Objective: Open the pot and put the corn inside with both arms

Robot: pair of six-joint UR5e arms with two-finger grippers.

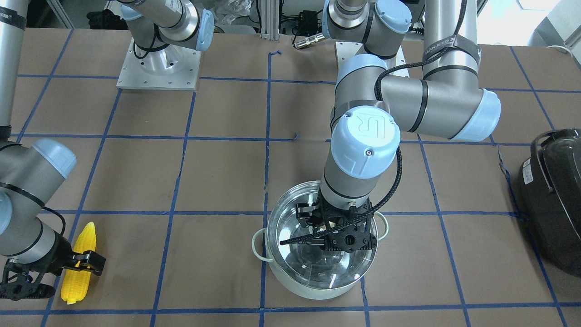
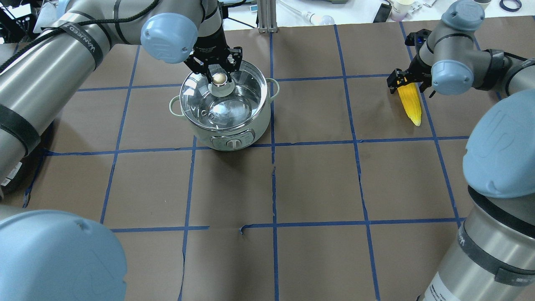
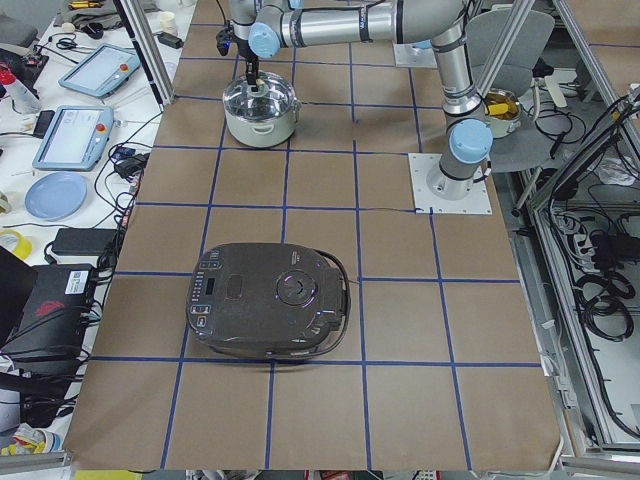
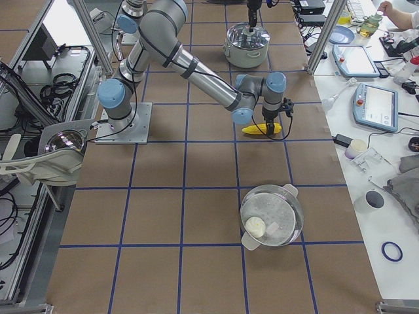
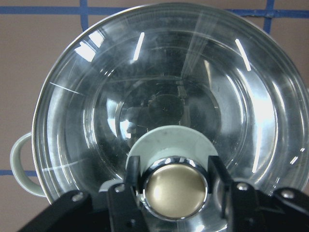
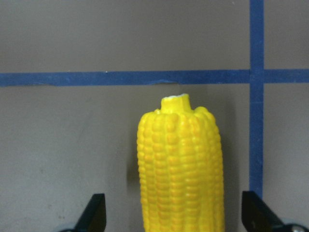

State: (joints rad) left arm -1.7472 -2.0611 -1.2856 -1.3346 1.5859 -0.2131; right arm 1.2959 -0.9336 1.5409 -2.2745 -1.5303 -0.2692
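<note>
The pale pot stands left of centre with its glass lid over it. My left gripper comes down from above and is shut on the lid's beige knob, one finger on each side. I cannot tell whether the lid rests on the rim or hangs just above it. The yellow corn lies flat on the table at the right. My right gripper is open and straddles the corn's thick end, with the fingers wide apart and clear of the cob. The front-facing view shows the corn and the pot.
A dark grey rounded appliance sits at the table end on my left. A second pot, with no lid on, stands at the table end on my right. Blue tape lines grid the brown table top.
</note>
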